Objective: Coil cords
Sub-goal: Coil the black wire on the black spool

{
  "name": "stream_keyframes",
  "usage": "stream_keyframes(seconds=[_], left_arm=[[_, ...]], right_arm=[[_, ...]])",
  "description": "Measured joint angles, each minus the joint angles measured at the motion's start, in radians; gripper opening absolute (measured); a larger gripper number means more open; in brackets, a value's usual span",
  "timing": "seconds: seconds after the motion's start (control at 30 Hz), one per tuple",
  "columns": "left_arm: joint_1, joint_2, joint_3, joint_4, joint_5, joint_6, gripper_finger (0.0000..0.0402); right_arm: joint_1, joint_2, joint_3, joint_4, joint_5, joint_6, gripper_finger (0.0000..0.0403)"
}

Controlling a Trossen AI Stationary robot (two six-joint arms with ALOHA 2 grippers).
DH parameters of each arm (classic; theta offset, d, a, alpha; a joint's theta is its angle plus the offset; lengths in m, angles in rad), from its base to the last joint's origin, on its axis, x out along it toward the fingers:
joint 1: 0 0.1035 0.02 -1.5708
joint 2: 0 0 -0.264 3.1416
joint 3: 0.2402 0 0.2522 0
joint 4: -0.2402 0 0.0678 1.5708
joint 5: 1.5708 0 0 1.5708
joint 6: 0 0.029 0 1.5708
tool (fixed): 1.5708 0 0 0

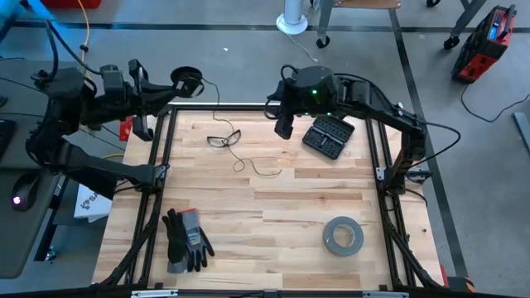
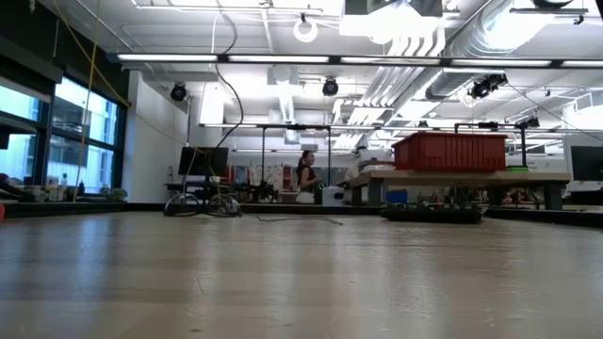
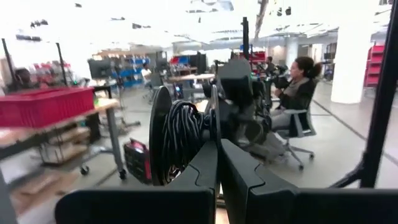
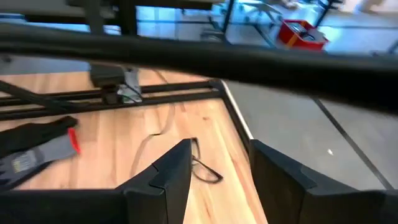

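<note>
High view: my left tool [image 1: 184, 80] is clenched on the black spool [image 1: 189, 79] just past the tabletop's [image 1: 273, 240] far edge, and the thin cord [image 1: 248, 164] trails from it across the wood. Right tool [image 1: 284, 126] hangs above the far side, fingers apart, gripping nothing.

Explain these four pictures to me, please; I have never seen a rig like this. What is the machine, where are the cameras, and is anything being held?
Two dark robot arms work over a wooden table. One camera looks straight down, one sits at tabletop level, and one rides on each wrist.

On the table lie safety glasses, a loose thin cord, a black case, a grey tape roll and gloves.

The left gripper is shut on the small black spool, held beyond the table's far edge; its wrist view shows cord wound on the spool. The right gripper hangs open above the far side, holding nothing.
</note>
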Motion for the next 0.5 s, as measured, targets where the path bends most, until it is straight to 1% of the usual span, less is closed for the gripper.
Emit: stream_keyframes(seconds=[0.07, 0.13, 0.27, 0.33, 0.4, 0.43, 0.5], left_arm=[[0.000, -0.006, -0.022, -0.004, -0.007, -0.022, 0.0001], [0.000, -0.006, -0.042, -0.007, -0.042, -0.046, 0.0001], [0.000, 0.006, -0.054, -0.016, -0.090, -0.069, 0.0001], [0.000, 0.007, -0.054, 0.002, -0.090, -0.070, 0.0001], [0.000, 0.006, -0.053, -0.001, -0.090, -0.070, 0.0001], [0.000, 0.006, -0.053, -0.001, -0.090, -0.070, 0.0001], [0.000, 0.006, -0.053, -0.001, -0.079, -0.070, 0.0001]], right_arm=[[0.000, -0.002, -0.009, 0.013, -0.044, -0.020, 0.0154], [-0.001, -0.002, -0.036, 0.029, -0.085, -0.024, 0.0154], [-0.006, -0.003, -0.182, 0.159, -0.209, -0.018, 0.0154], [-0.006, -0.005, -0.278, 0.251, -0.262, -0.009, 0.0154], [-0.006, -0.020, -0.383, 0.385, -0.304, 0.023, 0.0154], [-0.006, -0.029, -0.429, 0.460, -0.318, 0.045, 0.0154], [-0.006, -0.048, -0.513, 0.604, -0.308, 0.098, 0.0154]])
